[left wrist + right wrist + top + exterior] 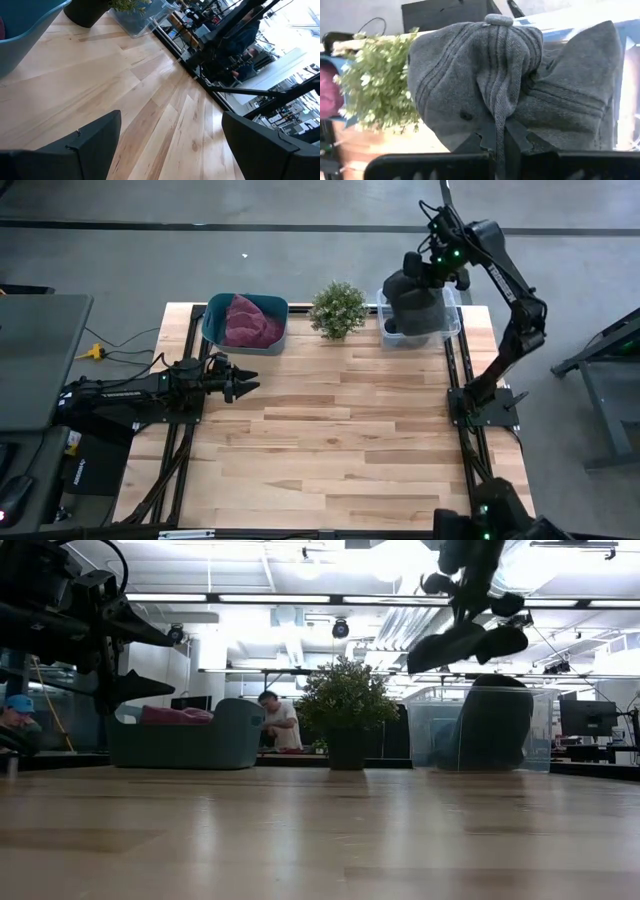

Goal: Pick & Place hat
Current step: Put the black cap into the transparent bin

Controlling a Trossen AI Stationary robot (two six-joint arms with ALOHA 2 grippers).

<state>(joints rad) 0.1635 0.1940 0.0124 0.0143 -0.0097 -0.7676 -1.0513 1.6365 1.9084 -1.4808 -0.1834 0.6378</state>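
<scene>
Above clear bin at far right of table, my right tool clamped on grey cap crown fold; soft, light, floppy. Left tool apart, idle.

**low view: table edge-on, bins and plant at the back**

wooden table fills the lower half. teal bin at back left with pink cloth showing above its rim. potted plant at centre back. clear bin at back right, dark hat inside it. right gripper hangs above the clear bin; whether it grips anything, cannot tell. left gripper at upper left, fingers spread. a person behind, another person's blue cap at far left.
</scene>
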